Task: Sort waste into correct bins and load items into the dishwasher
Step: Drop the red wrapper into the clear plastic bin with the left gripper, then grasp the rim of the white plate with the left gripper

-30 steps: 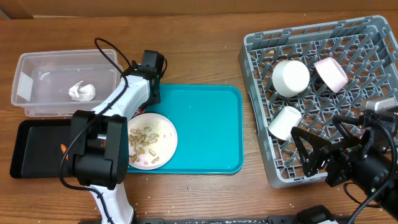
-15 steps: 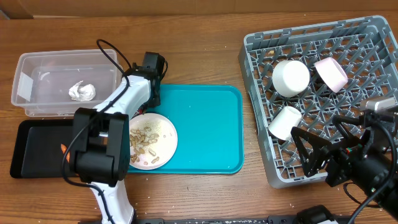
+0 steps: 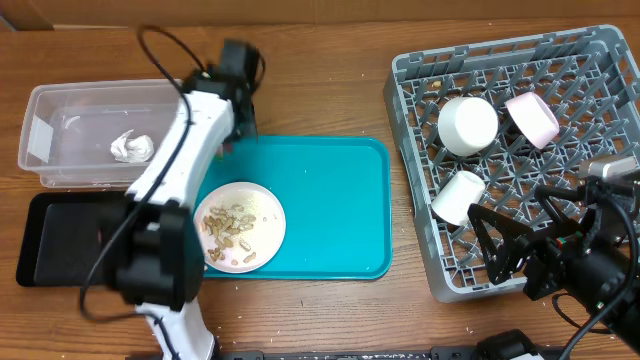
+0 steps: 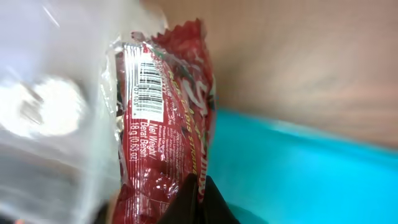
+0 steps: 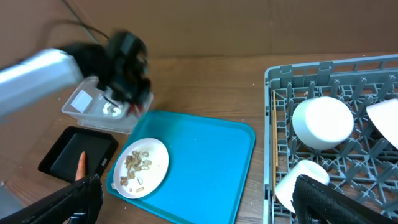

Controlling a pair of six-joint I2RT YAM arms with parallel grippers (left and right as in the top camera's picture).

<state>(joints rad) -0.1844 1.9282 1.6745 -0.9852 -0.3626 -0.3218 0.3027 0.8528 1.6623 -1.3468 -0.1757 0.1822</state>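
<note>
My left gripper (image 4: pixel 198 188) is shut on a red shiny snack wrapper (image 4: pixel 163 118), which hangs above the far-left corner of the teal tray (image 4: pixel 298 168), next to the blurred clear tub (image 4: pixel 43 118). From overhead, the left arm (image 3: pixel 195 135) reaches over the tub's right end (image 3: pixel 175 95), and the wrapper is hidden under it. A crumpled white tissue (image 3: pixel 131 148) lies in the tub. A carrot (image 5: pixel 81 165) lies in the black tray (image 3: pixel 55 245). Food scraps sit on a white plate (image 3: pixel 262 205). My right gripper (image 5: pixel 202 208) is open and holds nothing.
The grey dish rack (image 3: pixel 600 75) at the right holds a white bowl (image 3: pixel 467 124), a pinkish bowl (image 3: pixel 532 116) and a white cup (image 3: pixel 457 196). Chopsticks (image 5: pixel 274 143) lie along its left edge. The right arm (image 3: pixel 580 265) hangs over the rack's near corner.
The left arm has swung from beside the plate toward the far side of the table and the tub's right end. It is motion-blurred. The right arm has not moved.
</note>
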